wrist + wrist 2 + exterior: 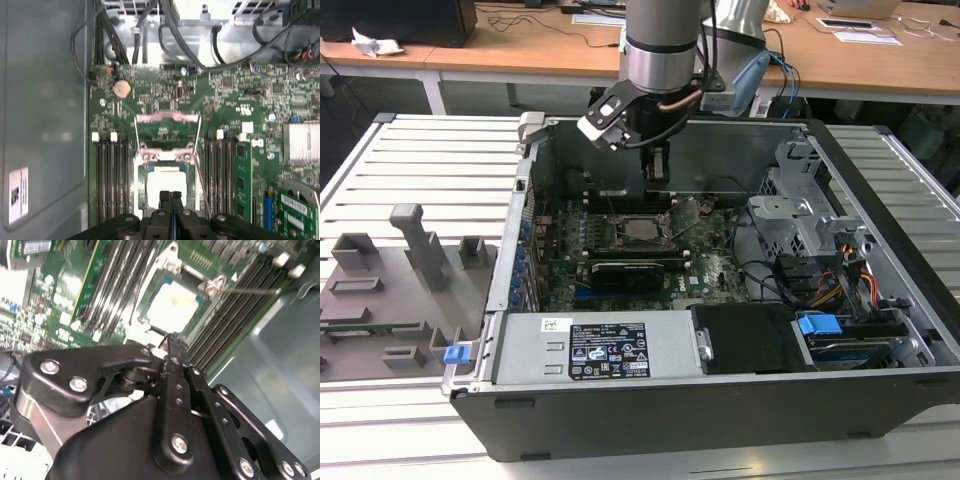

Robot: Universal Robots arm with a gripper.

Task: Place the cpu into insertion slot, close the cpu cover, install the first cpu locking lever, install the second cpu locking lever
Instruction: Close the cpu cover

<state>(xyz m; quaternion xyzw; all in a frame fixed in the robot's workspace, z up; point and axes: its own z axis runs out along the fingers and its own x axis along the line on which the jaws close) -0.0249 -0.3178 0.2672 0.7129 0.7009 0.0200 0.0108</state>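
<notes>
Black pincer (171, 194) (closed) above square silvery cpu (165, 180).

The silver arm (661, 50) is hanging almost straight down in the exterior view, with its wrist (655, 100) turned to face downward. Below it, the black gripper (658, 168) is pointing down too. In both wrist views its two fingers (164, 196) are pressing flat against each other, tip to tip, and the linkage bars (175, 405) are folding in close behind them.
</notes>
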